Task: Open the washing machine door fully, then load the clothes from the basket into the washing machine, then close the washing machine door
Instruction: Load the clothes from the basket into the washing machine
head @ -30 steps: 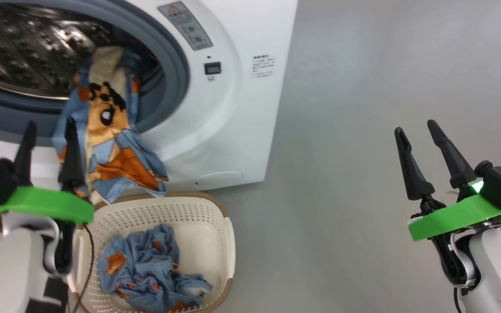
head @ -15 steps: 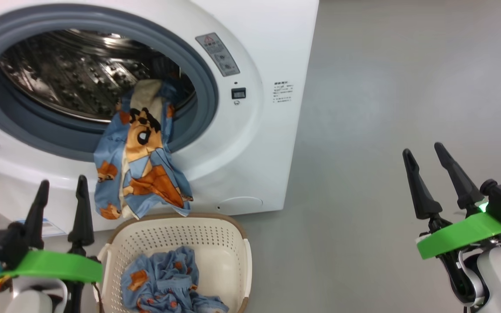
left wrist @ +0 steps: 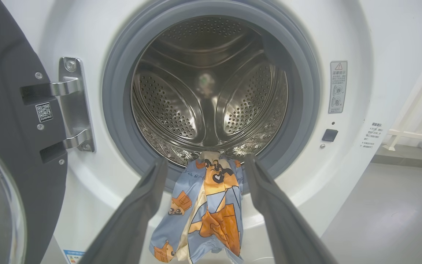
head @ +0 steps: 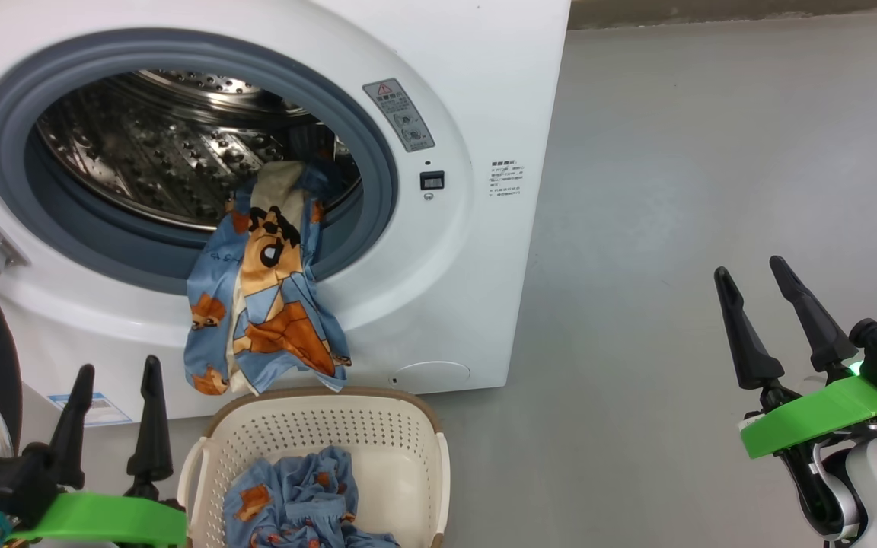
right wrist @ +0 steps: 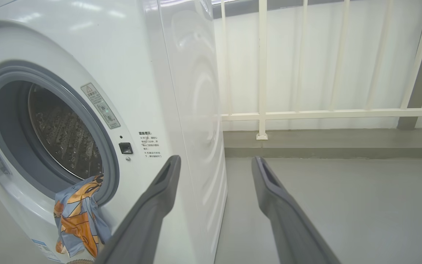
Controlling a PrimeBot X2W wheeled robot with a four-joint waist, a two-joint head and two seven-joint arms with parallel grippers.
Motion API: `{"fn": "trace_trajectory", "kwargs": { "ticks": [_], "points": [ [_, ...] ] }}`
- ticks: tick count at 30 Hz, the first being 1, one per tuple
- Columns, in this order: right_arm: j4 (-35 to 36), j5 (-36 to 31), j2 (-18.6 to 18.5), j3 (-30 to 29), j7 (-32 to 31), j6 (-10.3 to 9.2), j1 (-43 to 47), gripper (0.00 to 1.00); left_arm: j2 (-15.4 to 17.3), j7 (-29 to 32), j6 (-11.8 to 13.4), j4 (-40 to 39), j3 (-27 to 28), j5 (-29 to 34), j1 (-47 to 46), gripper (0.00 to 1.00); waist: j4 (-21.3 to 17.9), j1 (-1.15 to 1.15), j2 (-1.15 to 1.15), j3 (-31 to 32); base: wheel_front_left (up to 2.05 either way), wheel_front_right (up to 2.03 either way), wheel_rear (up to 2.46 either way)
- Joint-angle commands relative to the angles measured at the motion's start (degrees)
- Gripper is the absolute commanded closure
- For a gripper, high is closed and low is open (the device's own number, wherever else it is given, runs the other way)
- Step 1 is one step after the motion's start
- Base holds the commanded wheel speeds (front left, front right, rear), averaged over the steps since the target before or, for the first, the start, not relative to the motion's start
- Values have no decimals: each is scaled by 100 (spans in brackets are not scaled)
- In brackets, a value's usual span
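Fingers spread and empty, the left pincer [head: 119,367] is sitting nearer than the equally spread right pincer [head: 749,266] to the clothes [head: 267,304], one piece dangling lengthwise from the washing machine [head: 469,114] mouth ahead of it, others lying in the basket [head: 317,397] beside it.
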State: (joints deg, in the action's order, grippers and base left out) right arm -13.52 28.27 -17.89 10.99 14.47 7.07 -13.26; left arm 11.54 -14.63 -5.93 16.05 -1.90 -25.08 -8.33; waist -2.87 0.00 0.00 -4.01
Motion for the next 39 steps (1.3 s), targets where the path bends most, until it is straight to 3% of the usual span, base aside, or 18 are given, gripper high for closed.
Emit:
{"fn": "trace_trajectory", "kwargs": {
  "ticks": [1, 39],
  "points": [
    [129, 4, -103, 91, 53, 42, 74, 0, 115, -21, 54, -205, 191, -19, -47, 0, 0, 0, 0, -1, 0, 0, 0],
    [131, -25, -70, 111, 53, 42, 17, 0, 168, 39, 125, -188, 78, -174, -34, 0, -107, 0, 0, -165, 0, 0, 0]
  ]
}}
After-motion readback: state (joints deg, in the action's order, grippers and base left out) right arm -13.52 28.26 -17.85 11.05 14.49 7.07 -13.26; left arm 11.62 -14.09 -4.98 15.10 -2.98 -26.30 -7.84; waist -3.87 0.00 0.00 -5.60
